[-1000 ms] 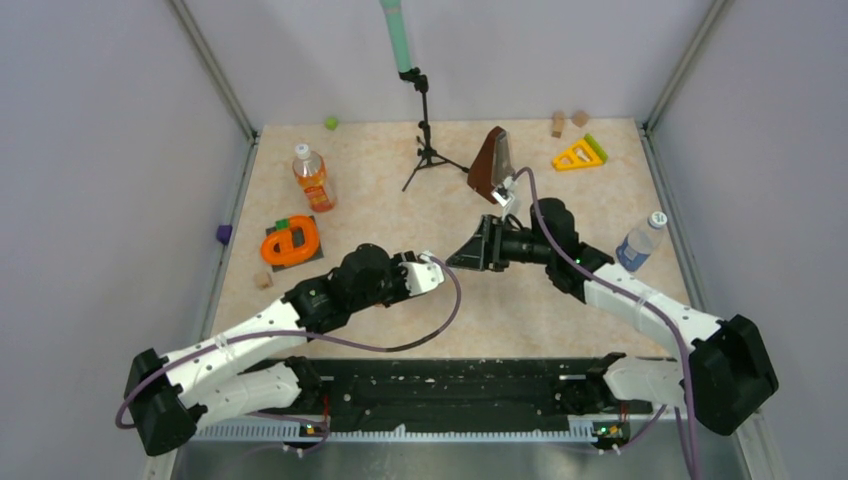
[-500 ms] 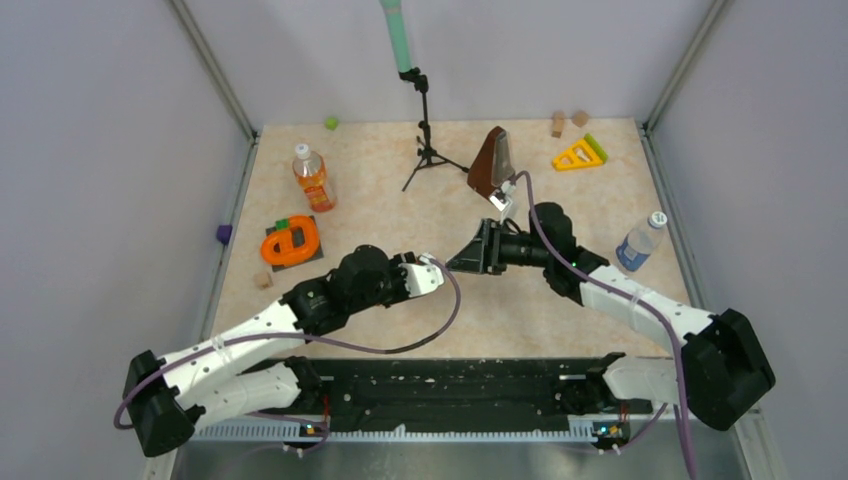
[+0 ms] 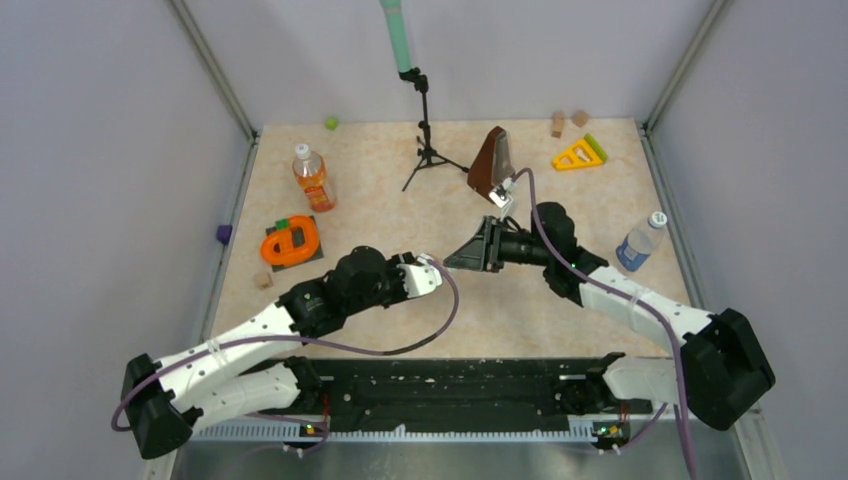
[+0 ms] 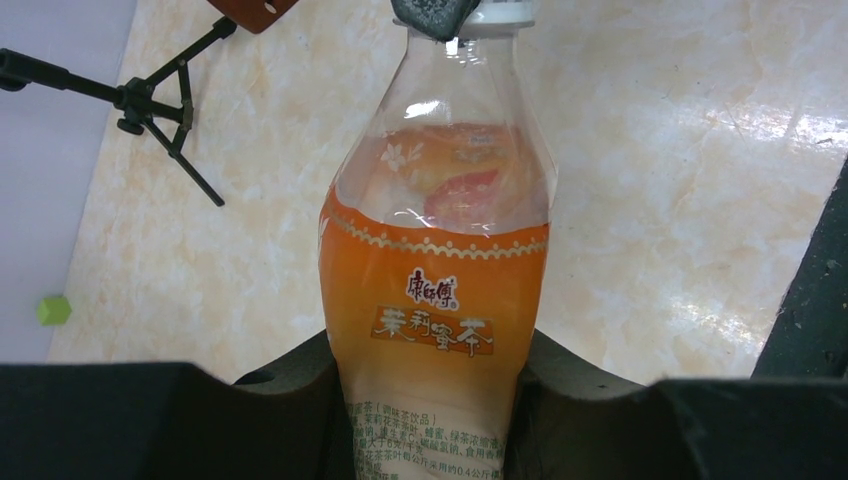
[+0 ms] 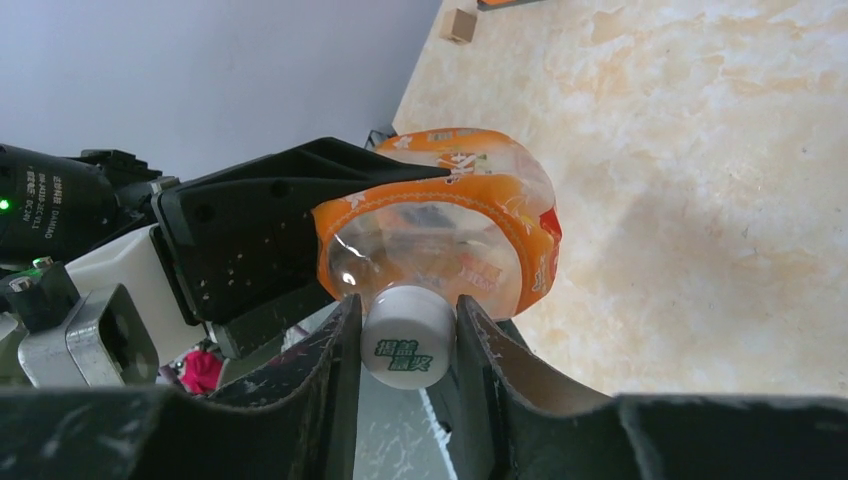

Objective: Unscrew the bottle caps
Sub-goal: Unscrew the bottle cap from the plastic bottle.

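Observation:
My left gripper (image 4: 435,400) is shut on the body of a clear bottle (image 4: 440,290) with an orange label, held on its side above the table's middle. My right gripper (image 5: 408,345) is shut on that bottle's white cap (image 5: 408,335), a finger on each side. In the top view the two grippers meet, left gripper (image 3: 432,274) and right gripper (image 3: 468,256), and hide this bottle. A slim orange bottle (image 3: 313,180) with its white cap (image 3: 301,151) on stands at the back left. A clear blue-label bottle (image 3: 636,245), capped (image 3: 657,218), stands at the right edge.
A brown metronome (image 3: 491,160) stands just behind the right gripper. A tripod (image 3: 427,150) with a green stick is at the back centre. An orange toy (image 3: 290,243) lies left, a yellow triangle toy (image 3: 578,155) and wooden blocks (image 3: 558,124) back right. Walls close three sides.
The right arm has hardly moved. The left arm has eased back a little. The left grip is unchanged; the right gripper has closed further.

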`<state>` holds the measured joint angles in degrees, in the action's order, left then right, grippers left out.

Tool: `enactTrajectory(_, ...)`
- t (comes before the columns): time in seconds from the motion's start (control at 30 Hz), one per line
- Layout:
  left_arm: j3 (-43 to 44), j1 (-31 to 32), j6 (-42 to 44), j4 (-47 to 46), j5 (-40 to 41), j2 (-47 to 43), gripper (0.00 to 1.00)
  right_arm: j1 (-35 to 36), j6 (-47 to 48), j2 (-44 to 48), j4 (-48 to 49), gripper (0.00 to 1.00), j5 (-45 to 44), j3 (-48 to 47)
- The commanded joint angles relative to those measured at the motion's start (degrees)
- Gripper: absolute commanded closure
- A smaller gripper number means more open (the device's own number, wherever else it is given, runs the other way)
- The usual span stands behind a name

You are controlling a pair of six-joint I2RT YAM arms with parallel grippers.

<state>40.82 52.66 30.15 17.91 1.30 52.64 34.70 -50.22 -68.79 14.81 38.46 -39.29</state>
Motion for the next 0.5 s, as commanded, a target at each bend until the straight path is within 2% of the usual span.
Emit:
enactTrajectory(0.0,0.5,0.3,-0.1,-2.8,0.5,-1.0,1.00,0.2,-0.5,-0.2,2.8,0.69,0.7,-0.5)
enactTrajectory(0.1,0.8,0.3,0.1,-2.4,0.5,-0.4,1.00,0.2,-0.4,-0.1,2.6,0.55,0.6,-0.4)
enactTrajectory(0.2,1.0,0.3,-0.2,-2.0,0.8,-0.2,1.00,0.1,0.8,0.1,1.4,0.52,0.7,-1.0)
enactTrajectory(0.47,0.6,0.3,0.1,-1.0,2.4,-1.3,1.00,0.1,2.4,1.2,-1.1,0.55,0.1,-1.6)
